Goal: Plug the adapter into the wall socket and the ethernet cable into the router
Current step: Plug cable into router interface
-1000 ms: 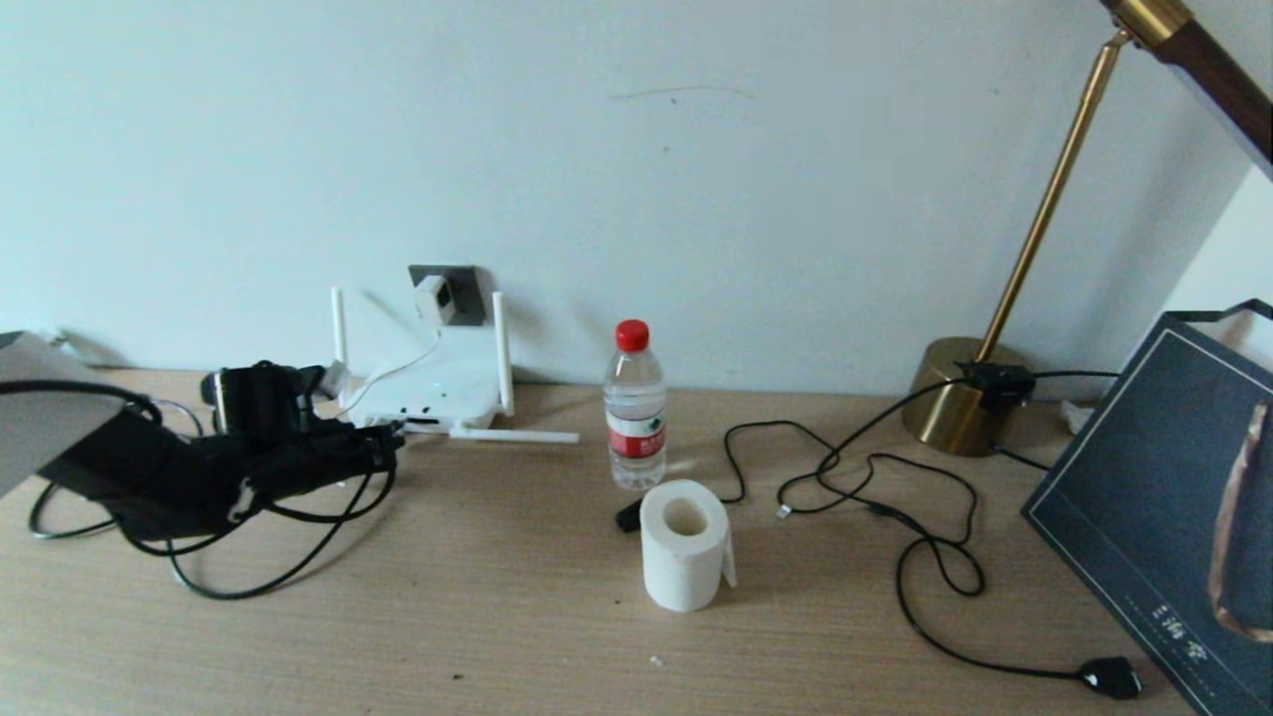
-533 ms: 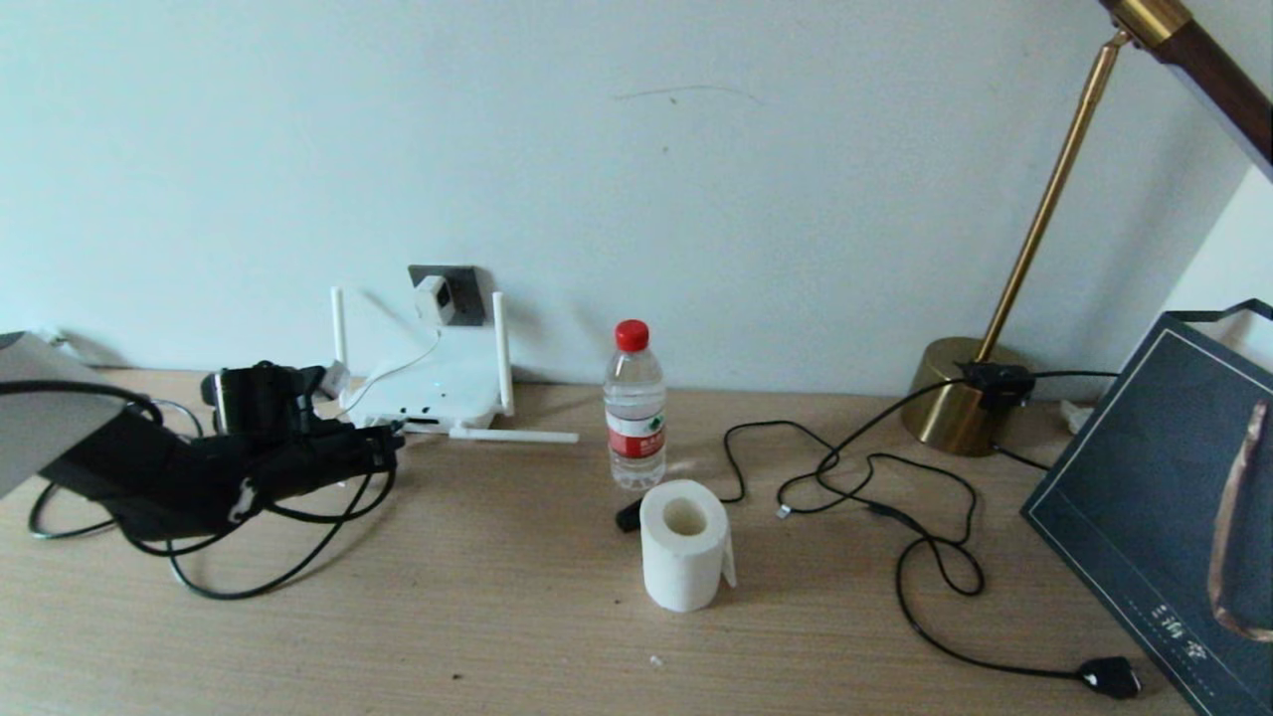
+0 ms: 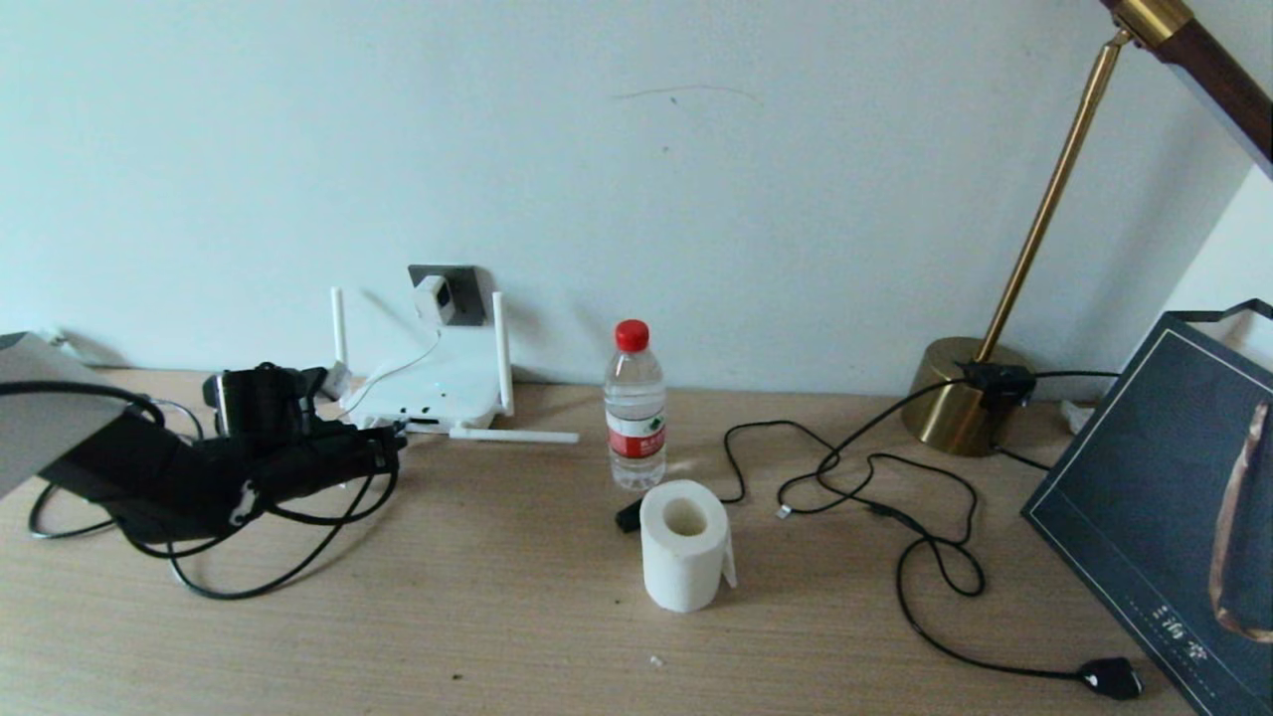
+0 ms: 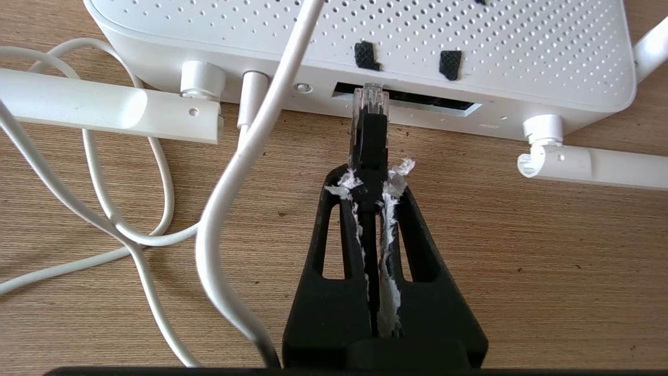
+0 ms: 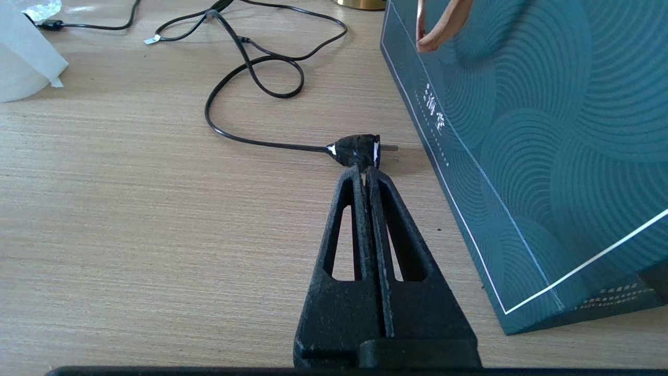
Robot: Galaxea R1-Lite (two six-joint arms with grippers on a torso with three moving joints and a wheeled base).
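Observation:
The white adapter (image 3: 434, 297) sits in the dark grey wall socket (image 3: 467, 283), its white cord (image 4: 245, 156) trailing down to the router (image 3: 433, 393). My left gripper (image 3: 383, 447) (image 4: 369, 180) is shut on the ethernet cable (image 4: 369, 138). The cable's clear plug tip (image 4: 369, 99) is at the mouth of the router's (image 4: 365, 36) dark port slot (image 4: 417, 101). Black cable loops (image 3: 288, 557) lie under the left arm. My right gripper (image 5: 365, 172) is shut on nothing, low over the table, out of the head view.
A water bottle (image 3: 635, 403) and a paper roll (image 3: 684, 544) stand mid-table. A brass lamp (image 3: 970, 393) with a black cord and plug (image 3: 1112, 678) (image 5: 357, 151) is at the right, beside a dark teal bag (image 3: 1174, 497) (image 5: 522, 130). Two router antennas (image 4: 104, 107) stand upright and one lies flat.

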